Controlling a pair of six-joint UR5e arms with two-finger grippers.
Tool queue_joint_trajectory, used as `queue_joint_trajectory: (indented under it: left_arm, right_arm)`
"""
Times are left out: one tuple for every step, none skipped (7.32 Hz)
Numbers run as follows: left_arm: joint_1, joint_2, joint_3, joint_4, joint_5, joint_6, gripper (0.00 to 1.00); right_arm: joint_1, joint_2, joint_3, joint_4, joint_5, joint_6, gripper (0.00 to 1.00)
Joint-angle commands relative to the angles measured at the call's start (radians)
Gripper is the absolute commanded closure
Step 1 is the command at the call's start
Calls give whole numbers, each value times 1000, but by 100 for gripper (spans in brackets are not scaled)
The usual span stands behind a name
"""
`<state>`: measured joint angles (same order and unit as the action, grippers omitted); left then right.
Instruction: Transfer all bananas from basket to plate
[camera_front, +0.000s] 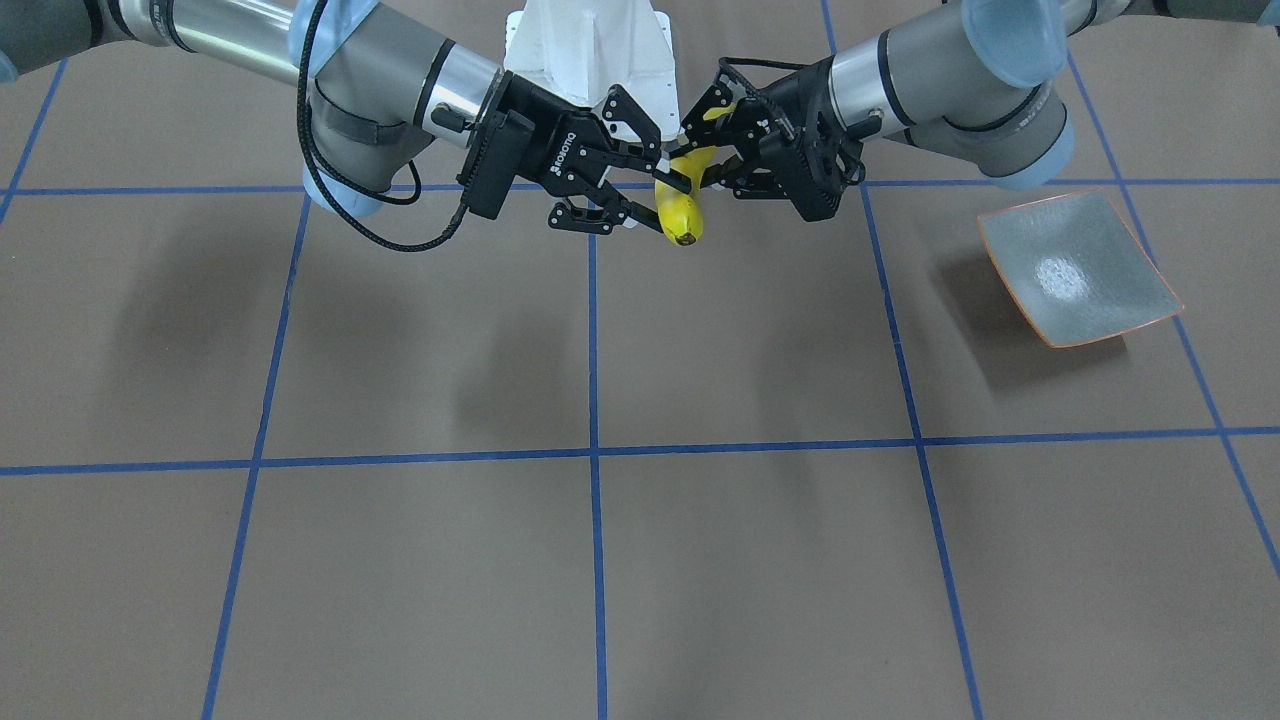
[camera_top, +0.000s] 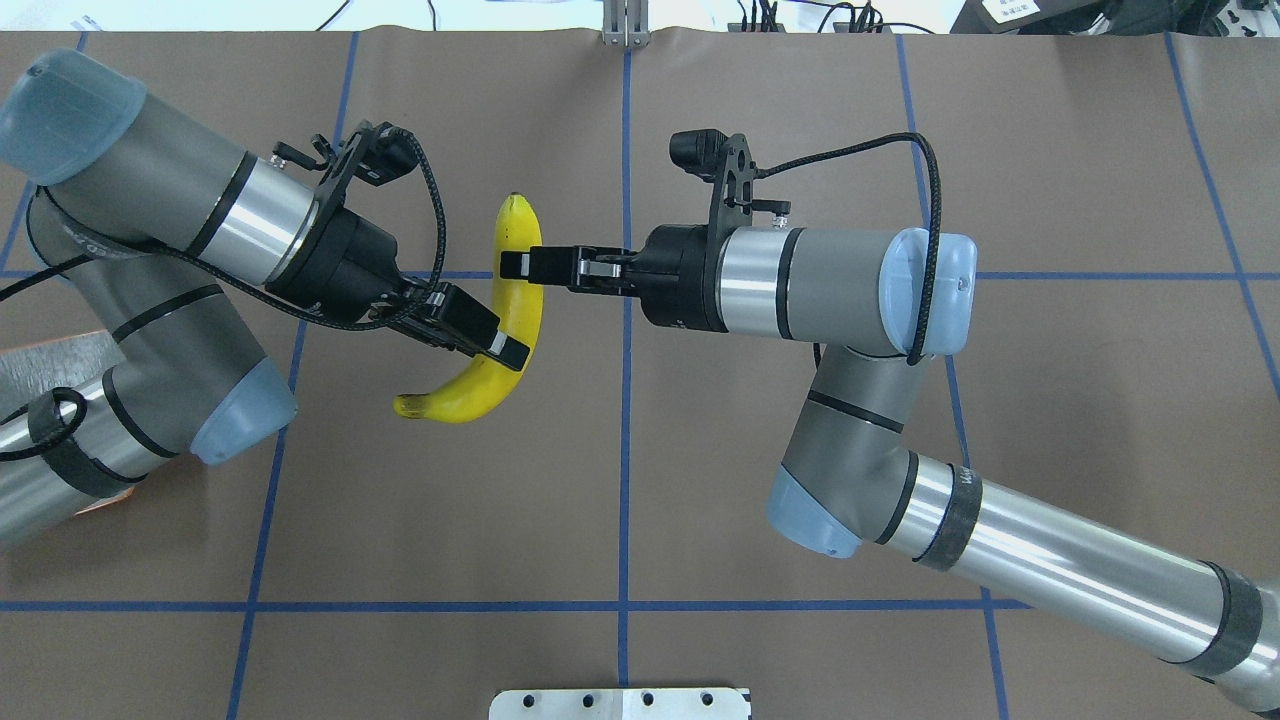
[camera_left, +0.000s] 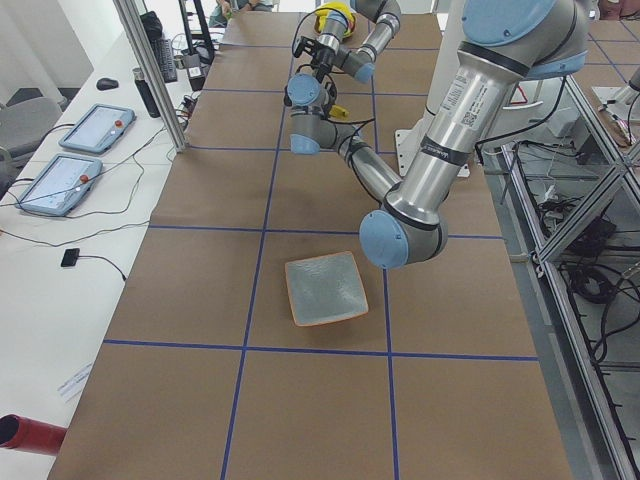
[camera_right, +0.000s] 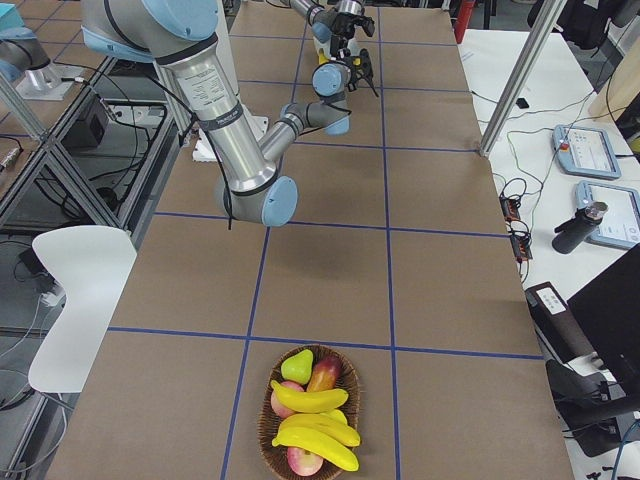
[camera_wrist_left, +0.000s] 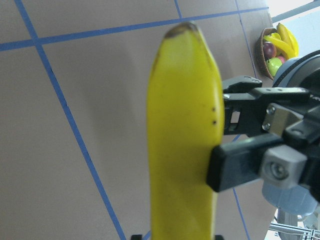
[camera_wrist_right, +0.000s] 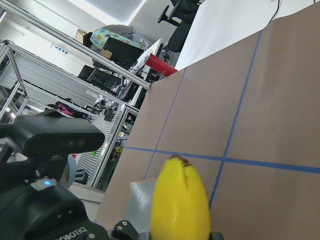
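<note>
One yellow banana (camera_top: 505, 300) hangs in mid-air over the middle of the table, near the robot's base. My left gripper (camera_top: 497, 350) is shut on its lower, stem-side half. My right gripper (camera_top: 515, 265) is closed around its upper half, near the dark tip. The banana also shows in the front view (camera_front: 682, 212) between the two grippers. The plate (camera_front: 1080, 270) lies bare on the table on my left side, apart from both grippers. The basket (camera_right: 313, 415) stands at the table's far right end and holds other bananas (camera_right: 312, 402) among other fruit.
The basket also holds a pear (camera_right: 296, 366) and apples. The robot's white base (camera_front: 590, 50) stands just behind the grippers. A side bench with tablets (camera_left: 95, 125) and cables runs along the table's far side. Blue tape lines grid the brown table.
</note>
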<state>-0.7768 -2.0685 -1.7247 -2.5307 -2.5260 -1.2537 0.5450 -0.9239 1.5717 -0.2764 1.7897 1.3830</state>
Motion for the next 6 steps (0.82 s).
queue_joint_trajectory:
  left_arm:
    - [1, 2, -6, -5, 0, -53, 100]
    - [1, 5, -6, -5, 3, -76, 100]
    - [-1, 10, -6, -5, 10, -157, 100]
    - [-12, 21, -10, -8, 10, -268, 100]
    - [-36, 113, -42, -6, 10, -297, 100]
    - [-88, 205, -55, -5, 4, -294, 100]
  right_arm:
    - [0, -7, -4, 20, -26, 1, 0]
    - [3, -39, 7, 55, -27, -1, 0]
    - [6, -93, 39, 75, -27, 2, 0]
    - [12, -152, 75, 75, -29, 4, 0]
    - [21, -218, 91, 74, -48, 4, 0]
    - [21, -280, 90, 74, -109, 1, 0]
